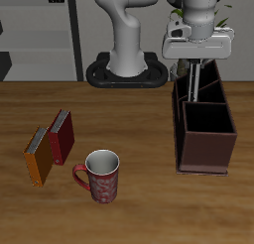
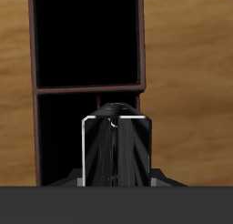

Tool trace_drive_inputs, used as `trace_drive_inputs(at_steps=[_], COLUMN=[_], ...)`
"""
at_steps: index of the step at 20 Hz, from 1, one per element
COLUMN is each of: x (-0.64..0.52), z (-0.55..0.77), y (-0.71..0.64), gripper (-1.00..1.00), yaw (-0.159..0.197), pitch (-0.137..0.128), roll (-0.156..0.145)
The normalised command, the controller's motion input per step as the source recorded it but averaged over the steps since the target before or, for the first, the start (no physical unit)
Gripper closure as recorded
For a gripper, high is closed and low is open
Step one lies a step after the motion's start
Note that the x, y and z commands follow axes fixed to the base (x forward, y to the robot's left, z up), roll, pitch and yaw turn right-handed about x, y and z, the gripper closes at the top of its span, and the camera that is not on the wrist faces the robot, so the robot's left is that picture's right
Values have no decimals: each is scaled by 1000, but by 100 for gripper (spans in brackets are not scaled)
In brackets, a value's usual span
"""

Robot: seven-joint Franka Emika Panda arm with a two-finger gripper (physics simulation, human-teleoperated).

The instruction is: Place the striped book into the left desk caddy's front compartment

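Note:
My gripper (image 1: 198,60) is shut on the striped book (image 1: 199,79), a thin grey book that hangs upright below the fingers. It is over the left desk caddy (image 1: 206,154), a dark maroon-brown box. The book's lower end reaches the opening of the back compartment (image 1: 185,93), the taller section with slanted walls, farther from the table's front edge. I cannot tell how deep it sits. In the wrist view the book (image 2: 116,150) fills the space between the fingers, with the caddy's divider wall (image 2: 88,87) and both dark sections beyond it.
A red book (image 1: 63,136) and an orange book (image 1: 38,156) stand side by side far across the table from the caddy. A red patterned mug (image 1: 102,176) sits near them, closer to the front edge. The robot base (image 1: 124,69) is at the back.

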Motion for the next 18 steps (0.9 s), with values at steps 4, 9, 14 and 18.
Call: trace_drive_inputs(at_steps=[4, 9, 14, 18], x=[66, 99, 42, -3], z=[-88, -105, -144, -105], y=[-41, -100, 16, 71], gripper=[100, 100, 100, 100], yaw=[3, -16, -9, -5], pitch=[-6, 13, 22, 6], roll=[-13, -12, 9, 19])
